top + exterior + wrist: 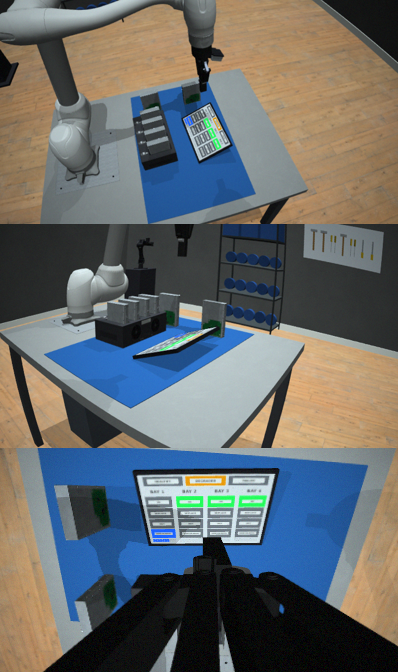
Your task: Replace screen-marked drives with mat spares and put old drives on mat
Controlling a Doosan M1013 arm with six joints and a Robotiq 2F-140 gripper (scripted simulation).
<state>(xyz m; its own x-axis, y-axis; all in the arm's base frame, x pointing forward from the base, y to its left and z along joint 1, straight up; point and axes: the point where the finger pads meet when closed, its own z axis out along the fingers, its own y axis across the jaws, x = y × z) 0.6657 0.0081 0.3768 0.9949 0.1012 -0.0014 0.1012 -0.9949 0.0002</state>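
Observation:
My gripper (203, 90) (182, 255) (211, 552) is shut and empty, high above the bench. The black dock (160, 161) (110, 336) stands on the blue mat (194, 189) (111, 385) (315, 508) with drives upright in all four bays. One loose drive (150, 100) (168, 303) (94, 604) stands on the mat just beyond the dock's end. Another loose drive (191, 93) (213, 310) (80, 513) stands near the screen (206, 135) (205, 513). The screen shows blue at the bottom of bay 1's column, green atop bays 2, 3 and 4, and an orange middle header.
The tilted screen panel (178, 340) stands beside the dock, its raised edge close to one loose drive. The arm's base (75, 150) (80, 296) is on the dock's other side. A shelf rack (250, 294) stands beyond the table.

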